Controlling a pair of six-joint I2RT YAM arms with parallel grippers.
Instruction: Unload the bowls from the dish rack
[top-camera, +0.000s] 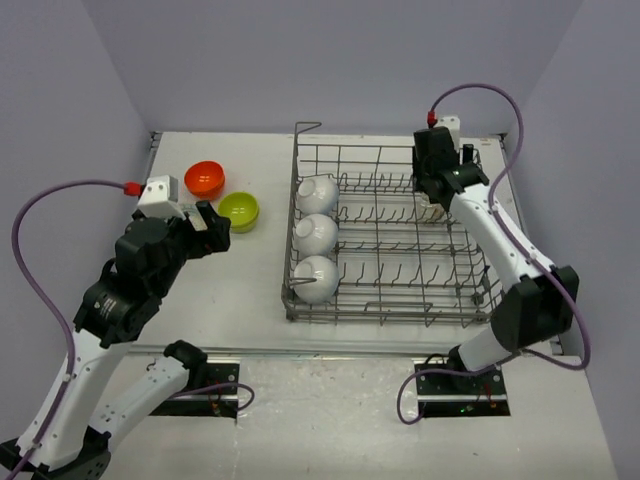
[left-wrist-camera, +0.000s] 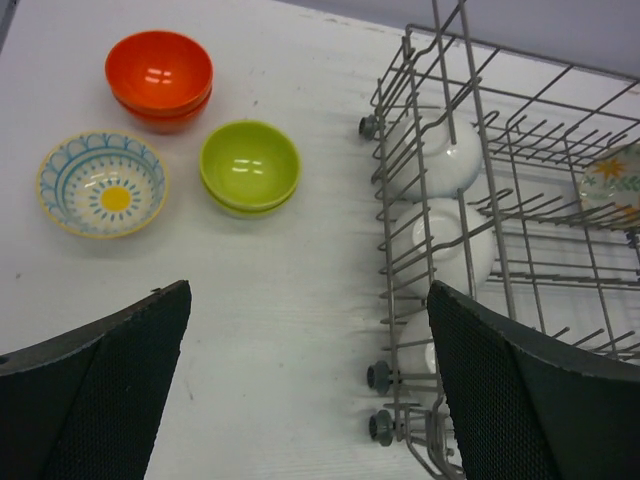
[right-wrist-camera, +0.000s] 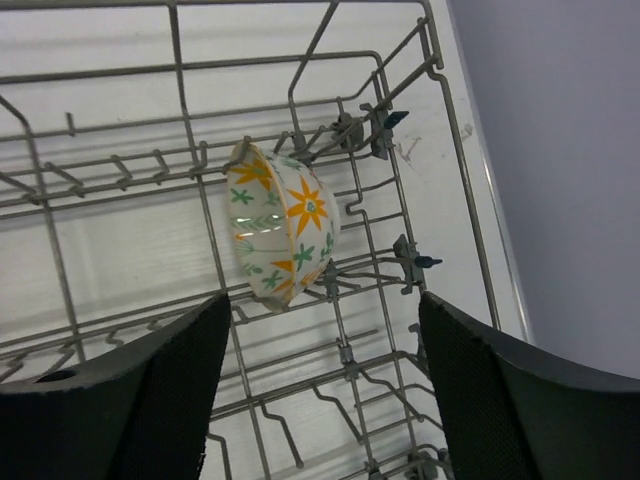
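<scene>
While edgewise amid dish rack tines (right-wrist-camera: 341, 126), patterned bowl (right-wrist-camera: 285, 235) below right gripper (right-wrist-camera: 325, 305)

A white table (top-camera: 250, 290) fills the middle of the top view, matte and faintly scuffed. 3 plain pale-lilac walls box it in: the back wall (top-camera: 330, 60) across the top, the left wall (top-camera: 60, 100) at upper left, the right wall (top-camera: 595, 110) at upper right. A metal strip (top-camera: 330, 352) edges the table's lower side, with a light grey surface (top-camera: 330, 430) beneath. The light is soft and even, the shadows faint.
</scene>
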